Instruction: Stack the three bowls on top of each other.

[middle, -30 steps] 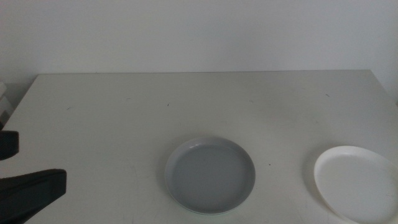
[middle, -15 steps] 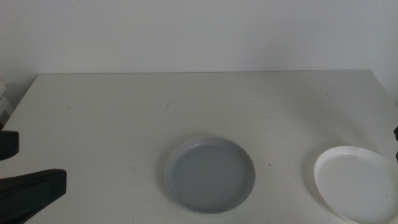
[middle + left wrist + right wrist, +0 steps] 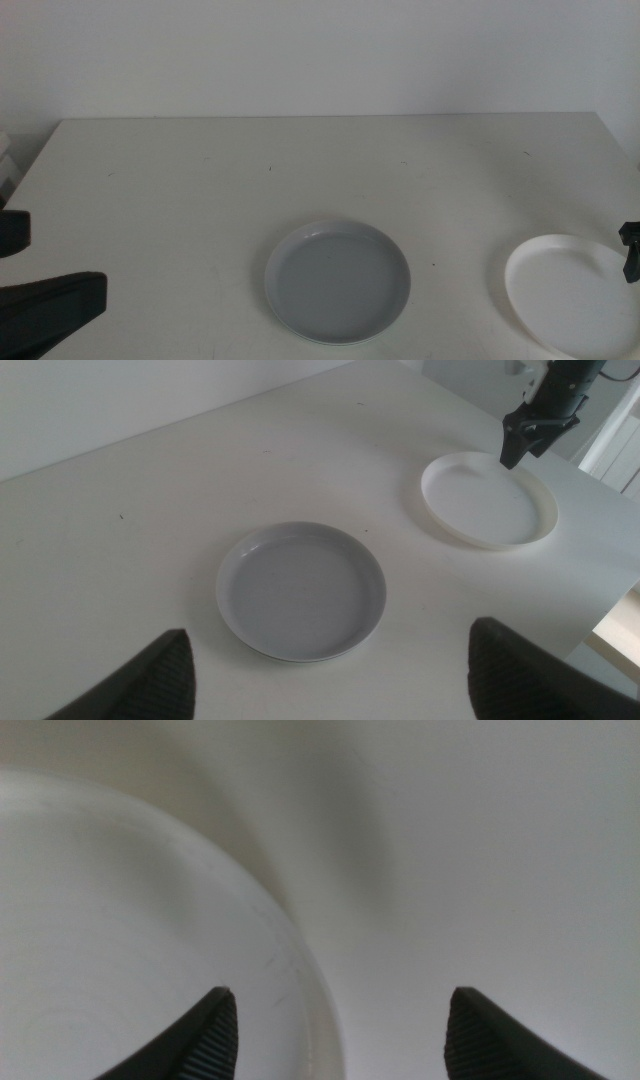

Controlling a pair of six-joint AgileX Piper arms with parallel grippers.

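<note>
Jaws of the left gripper [image 3: 325, 670] spread wide, waiting high at the worktop's [image 3: 200, 180] near left corner. Grey bowl [image 3: 338, 282] flat near the middle of the front edge. White bowl [image 3: 570, 293] well apart from it, at the near right corner. Right gripper [image 3: 335, 1025] parted halfway over the white bowl's outer rim by the right edge, one jaw above the dish, the other above bare worktop.
</note>
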